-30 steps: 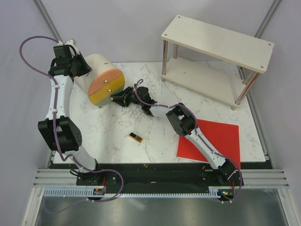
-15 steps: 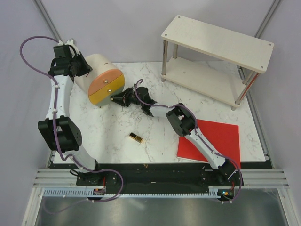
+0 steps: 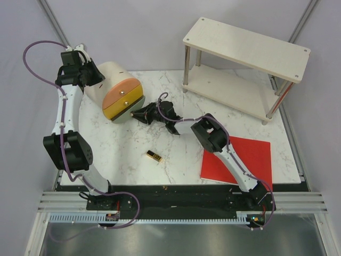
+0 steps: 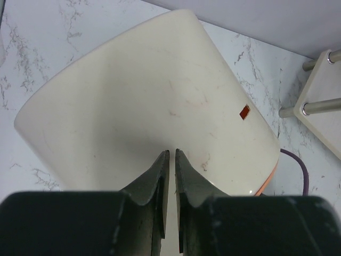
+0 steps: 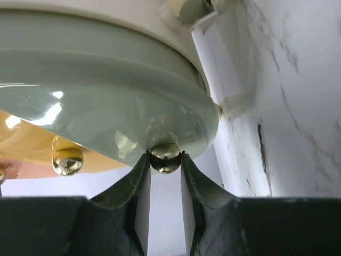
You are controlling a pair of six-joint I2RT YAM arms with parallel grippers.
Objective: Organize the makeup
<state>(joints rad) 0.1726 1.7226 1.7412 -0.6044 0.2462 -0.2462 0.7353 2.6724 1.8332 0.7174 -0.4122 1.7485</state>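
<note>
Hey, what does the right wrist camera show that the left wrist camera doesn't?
Only the right wrist view: the right gripper shut on a gold knob of the pale green drawer front, with a second gold knob on the yellow front beside it. Only the left wrist view: the left gripper, jaws nearly together, over the cream shell of the round case, plus a small orange tag and the shelf legs. Both: that case and the marble table.

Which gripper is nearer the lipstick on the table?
Right. The right gripper pinches a drawer knob, nearer the lipstick; the left gripper is above the case, farther away.
</note>
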